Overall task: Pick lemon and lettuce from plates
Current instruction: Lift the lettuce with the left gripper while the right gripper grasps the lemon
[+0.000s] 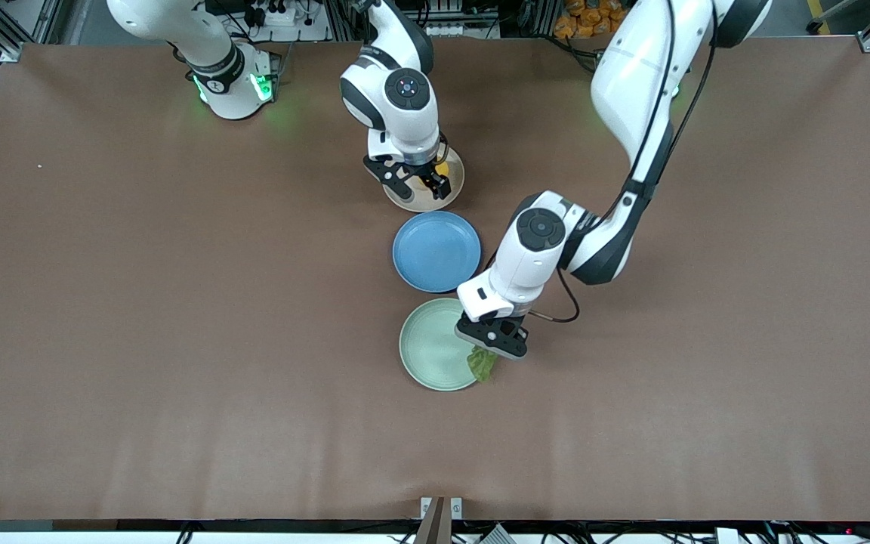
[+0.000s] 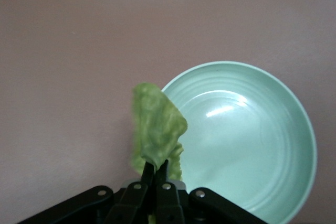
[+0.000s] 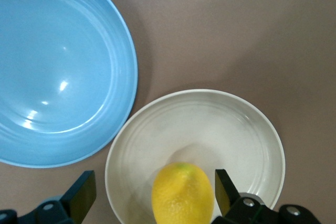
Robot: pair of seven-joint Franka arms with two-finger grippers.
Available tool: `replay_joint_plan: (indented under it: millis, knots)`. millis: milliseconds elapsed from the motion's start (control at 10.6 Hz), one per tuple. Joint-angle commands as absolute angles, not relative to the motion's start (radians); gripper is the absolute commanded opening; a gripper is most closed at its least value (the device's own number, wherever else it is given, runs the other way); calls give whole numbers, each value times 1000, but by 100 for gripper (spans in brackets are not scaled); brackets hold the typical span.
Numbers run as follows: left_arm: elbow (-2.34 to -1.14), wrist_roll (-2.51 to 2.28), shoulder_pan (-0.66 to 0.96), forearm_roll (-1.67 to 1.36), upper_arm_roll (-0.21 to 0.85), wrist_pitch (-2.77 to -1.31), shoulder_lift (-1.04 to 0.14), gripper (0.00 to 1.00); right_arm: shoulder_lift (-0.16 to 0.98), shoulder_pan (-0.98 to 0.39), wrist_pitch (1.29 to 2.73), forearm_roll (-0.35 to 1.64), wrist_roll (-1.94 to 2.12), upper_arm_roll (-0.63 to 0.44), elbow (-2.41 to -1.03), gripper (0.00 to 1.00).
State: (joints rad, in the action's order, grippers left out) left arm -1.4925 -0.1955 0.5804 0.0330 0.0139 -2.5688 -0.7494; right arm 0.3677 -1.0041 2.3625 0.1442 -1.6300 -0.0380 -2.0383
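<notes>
Brown counter carries three plates in a row: cream plate nearest the arm bases, blue plate in the middle, mint plate nearest the front camera. Left end effector over the mint plate's rim, fingers pinched on the lettuce, which hangs limp, apparently lifted clear of the dish. Right end effector low over the cream plate, fingers wide either side of the lemon, likely set to close on it.
</notes>
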Motion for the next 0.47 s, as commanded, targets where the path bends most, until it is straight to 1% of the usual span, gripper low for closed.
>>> replay_joint_plan:
  millis: [0, 188, 377]
  knots:
    - [-1519, -193, 537, 44, 12, -2412, -625, 0, 360, -1051, 2439, 155, -1673, -48, -2101, 100]
    - [-1520, -186, 474, 43, 20, -2285, -542, 0, 385, -1084, 2496, 155, -1731, -48, -2120, 100]
    - [-1520, -186, 433, 43, 18, -2192, -474, 0, 400, -1111, 2502, 155, -1752, -48, -2120, 100]
